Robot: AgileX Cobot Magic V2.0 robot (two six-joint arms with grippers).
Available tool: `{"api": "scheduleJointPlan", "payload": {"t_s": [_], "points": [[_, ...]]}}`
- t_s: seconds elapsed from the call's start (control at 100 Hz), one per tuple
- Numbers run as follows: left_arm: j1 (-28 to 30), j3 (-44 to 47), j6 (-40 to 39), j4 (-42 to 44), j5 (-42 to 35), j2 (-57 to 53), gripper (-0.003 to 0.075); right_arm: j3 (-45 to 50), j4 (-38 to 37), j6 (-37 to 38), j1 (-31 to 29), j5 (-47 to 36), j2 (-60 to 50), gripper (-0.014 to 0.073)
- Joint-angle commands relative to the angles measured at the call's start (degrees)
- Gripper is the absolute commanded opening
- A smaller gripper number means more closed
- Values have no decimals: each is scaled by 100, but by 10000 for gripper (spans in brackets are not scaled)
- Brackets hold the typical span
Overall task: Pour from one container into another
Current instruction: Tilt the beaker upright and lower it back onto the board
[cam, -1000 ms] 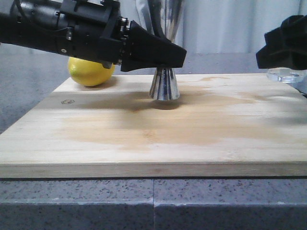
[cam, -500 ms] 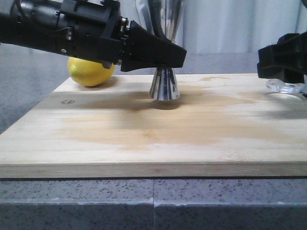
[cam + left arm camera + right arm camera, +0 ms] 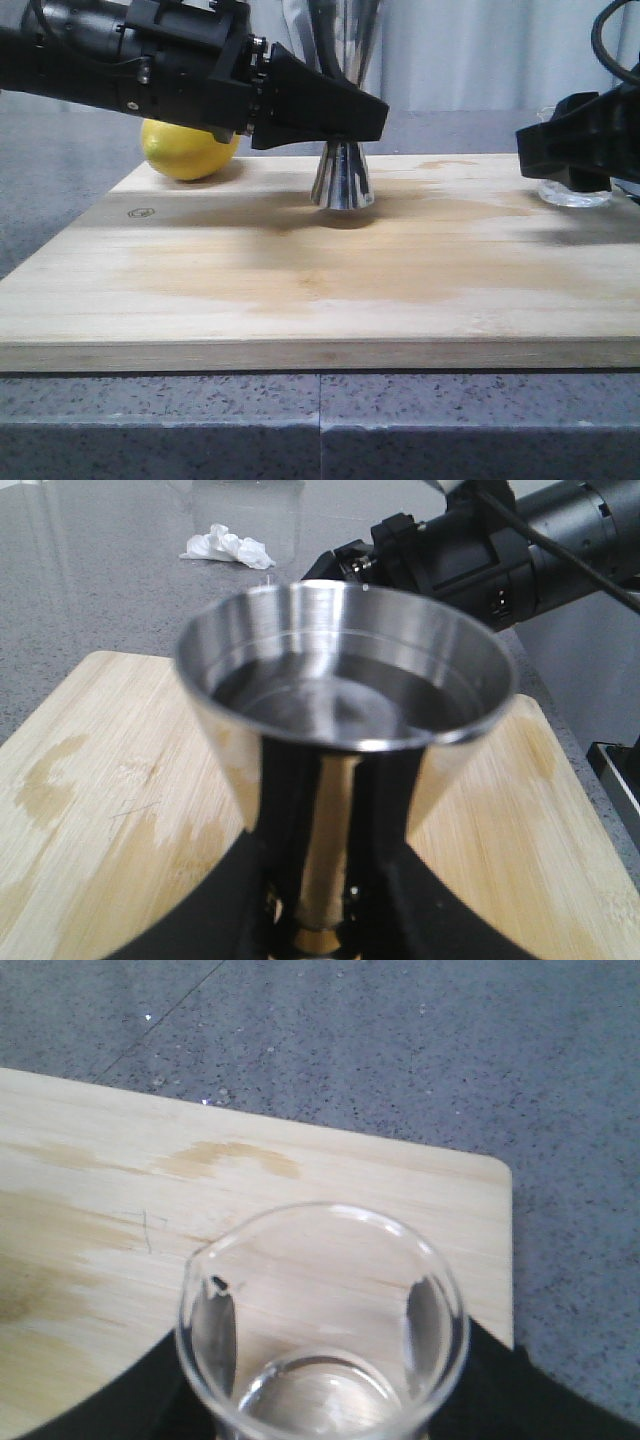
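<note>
Beaker (image 3: 322, 1330): one, upright at the right end of the wooden board (image 3: 320, 290), clamped in the right gripper (image 3: 577, 150); it sits lower than a second ago, base now on the board. Jigger (image 3: 345, 730): one, holding liquid, gripped at its waist by the left gripper (image 3: 340, 115). Lemon (image 3: 188, 150): one, unchanged.
</note>
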Motion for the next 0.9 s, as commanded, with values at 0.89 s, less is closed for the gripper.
{"api": "scheduleJointPlan", "payload": {"t_s": [0.89], "points": [[7, -169, -62, -400, 224, -268, 22, -130, -177, 63, 8, 659, -1696, 575]]}}
